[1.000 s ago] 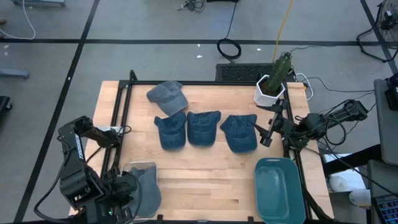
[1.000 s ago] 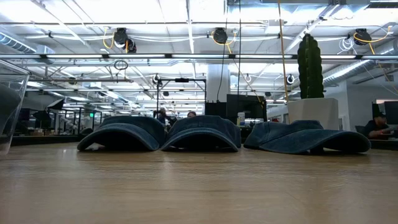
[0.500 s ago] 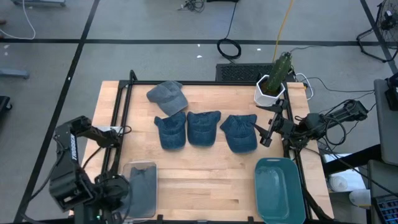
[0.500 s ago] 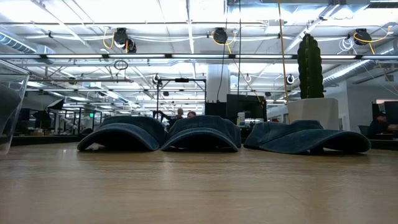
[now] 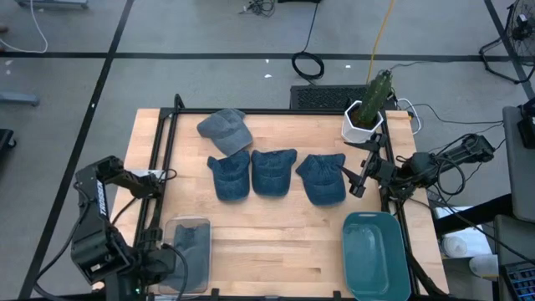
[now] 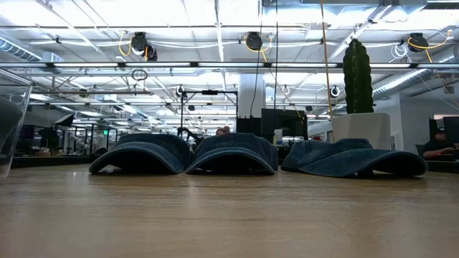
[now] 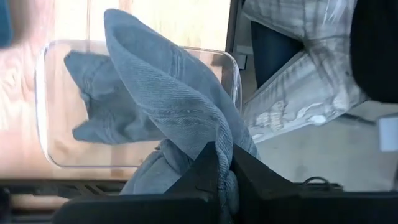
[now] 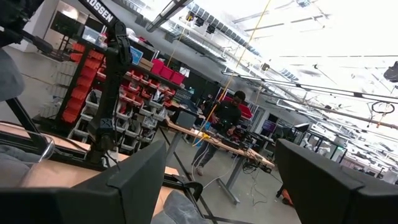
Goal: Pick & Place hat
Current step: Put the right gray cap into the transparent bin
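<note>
Item: grey hat [image 7: 168, 93], pinched in the closed left gripper [image 7: 224, 171] over the clear bin [image 5: 189, 254] at the table's near-left corner; right gripper [image 5: 359, 180] idle, fingers wide; hazard: cloth draping the rim may spill outside upon release.

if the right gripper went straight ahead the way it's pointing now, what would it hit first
Probably the nearest dark blue cap. The right gripper, open, sits at the table's right edge pointing left toward that cap. How high it sits above the table is unclear, so it might pass over the cap's crown.
</note>
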{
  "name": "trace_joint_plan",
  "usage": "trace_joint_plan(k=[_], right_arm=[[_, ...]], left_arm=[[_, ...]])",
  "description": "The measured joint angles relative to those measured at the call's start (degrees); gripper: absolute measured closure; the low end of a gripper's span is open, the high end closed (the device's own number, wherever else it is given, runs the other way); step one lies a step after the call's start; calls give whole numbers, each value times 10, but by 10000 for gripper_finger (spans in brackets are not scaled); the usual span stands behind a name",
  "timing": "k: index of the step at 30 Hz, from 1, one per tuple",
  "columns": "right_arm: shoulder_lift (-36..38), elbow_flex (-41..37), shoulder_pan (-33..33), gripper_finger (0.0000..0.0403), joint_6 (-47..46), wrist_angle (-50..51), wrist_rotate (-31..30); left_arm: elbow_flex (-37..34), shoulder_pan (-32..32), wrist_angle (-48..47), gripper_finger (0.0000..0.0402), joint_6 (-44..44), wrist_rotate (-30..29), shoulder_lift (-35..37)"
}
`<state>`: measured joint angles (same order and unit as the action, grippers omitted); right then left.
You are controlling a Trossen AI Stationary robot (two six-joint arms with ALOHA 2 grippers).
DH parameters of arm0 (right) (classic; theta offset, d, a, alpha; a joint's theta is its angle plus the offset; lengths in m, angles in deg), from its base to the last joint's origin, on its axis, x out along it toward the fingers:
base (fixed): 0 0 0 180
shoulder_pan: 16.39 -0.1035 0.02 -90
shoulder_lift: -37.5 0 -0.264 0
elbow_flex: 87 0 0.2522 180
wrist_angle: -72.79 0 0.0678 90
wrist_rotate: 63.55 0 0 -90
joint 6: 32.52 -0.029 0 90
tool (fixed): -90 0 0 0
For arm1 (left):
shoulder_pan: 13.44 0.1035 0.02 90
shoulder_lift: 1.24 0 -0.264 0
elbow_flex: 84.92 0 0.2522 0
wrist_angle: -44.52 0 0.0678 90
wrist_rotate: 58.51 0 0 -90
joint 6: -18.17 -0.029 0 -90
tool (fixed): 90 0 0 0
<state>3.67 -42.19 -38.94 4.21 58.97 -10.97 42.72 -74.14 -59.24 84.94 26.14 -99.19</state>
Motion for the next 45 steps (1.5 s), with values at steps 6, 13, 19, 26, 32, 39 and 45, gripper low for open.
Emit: trace_joint_plan(k=[6, 13, 19, 26, 32, 39, 45], right_arm=[[0, 0, 0, 115, 0, 0, 0], [0, 0, 0, 115, 0, 0, 0], [0, 0, 0, 115, 0, 0, 0], [0, 0, 0, 115, 0, 0, 0], [0, 0, 0, 114, 0, 0, 0], [0, 0, 0, 114, 0, 0, 0], [0, 0, 0, 114, 0, 0, 0]], left_arm=[[0, -2, 0, 383, -13, -4, 0], [-20, -7, 0, 383, -48, -19, 0], [-70, -6, 1, 381, -34, -20, -1], [-106, -6, 2, 384, -20, -21, -1], [-107, -6, 0, 381, 142, -37, -2], [-107, -1, 0, 370, 352, -56, -3], [-123, 1, 0, 384, 365, -88, -3]])
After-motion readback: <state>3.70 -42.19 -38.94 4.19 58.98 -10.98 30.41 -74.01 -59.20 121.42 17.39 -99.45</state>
